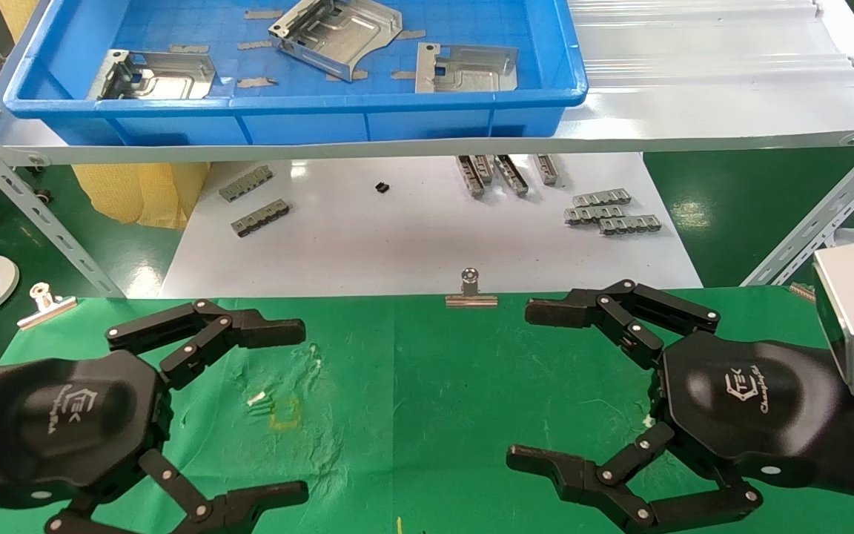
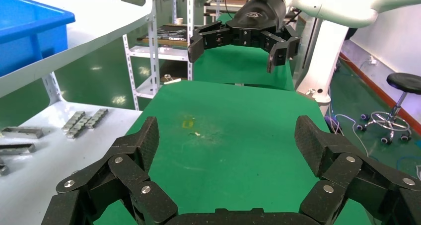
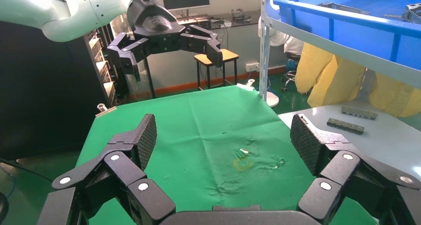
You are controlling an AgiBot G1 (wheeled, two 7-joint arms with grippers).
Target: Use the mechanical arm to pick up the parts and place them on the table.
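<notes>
Three silver sheet-metal parts lie in the blue tray on the upper shelf: one at the left [image 1: 156,75], one tilted in the middle [image 1: 338,33], one at the right [image 1: 465,68]. My left gripper [image 1: 290,411] hovers open and empty over the left of the green-cloth table [image 1: 427,386]. My right gripper [image 1: 534,386] hovers open and empty over the table's right side. The two face each other. In the left wrist view my own gripper [image 2: 226,135] is open above bare cloth. In the right wrist view my own gripper [image 3: 223,135] is open too.
The blue tray [image 1: 293,111] sits on a white shelf, with thin grey slips inside. Below, a glossy white board [image 1: 412,237] holds small grey toothed strips [image 1: 611,212]. Binder clips [image 1: 471,291] grip the cloth's far edge. Slanted shelf struts [image 1: 820,215] stand on both sides.
</notes>
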